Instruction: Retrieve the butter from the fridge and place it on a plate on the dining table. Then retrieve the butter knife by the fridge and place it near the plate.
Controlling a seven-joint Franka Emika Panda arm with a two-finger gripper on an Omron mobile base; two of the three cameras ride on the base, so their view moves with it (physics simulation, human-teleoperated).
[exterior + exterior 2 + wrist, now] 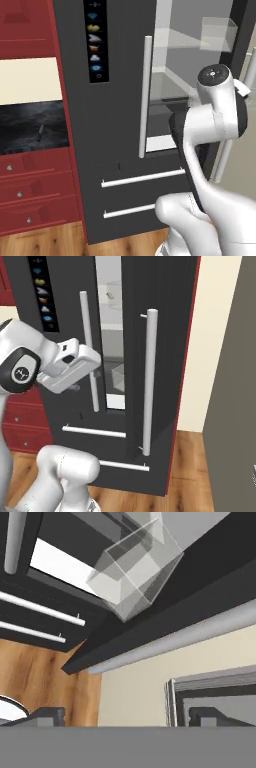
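Observation:
The fridge (120,100) stands straight ahead, its right door (165,356) swung ajar so a strip of pale shelves shows inside. The butter is hidden from me. My gripper (129,716) is open, its two tips far apart with nothing between them. It hangs in front of the gap, beside the left door's bar handle (88,351) and facing the right door's edge and its long handle (200,632). The butter knife (41,131) lies on the black counter left of the fridge. The plate and the dining table are out of view.
A clear bin (135,572) sits inside the fridge. Two drawers with bar handles (142,177) are below the doors. Red cabinets (30,185) stand to the left, and a cream wall (215,341) is to the right above the wood floor (190,476).

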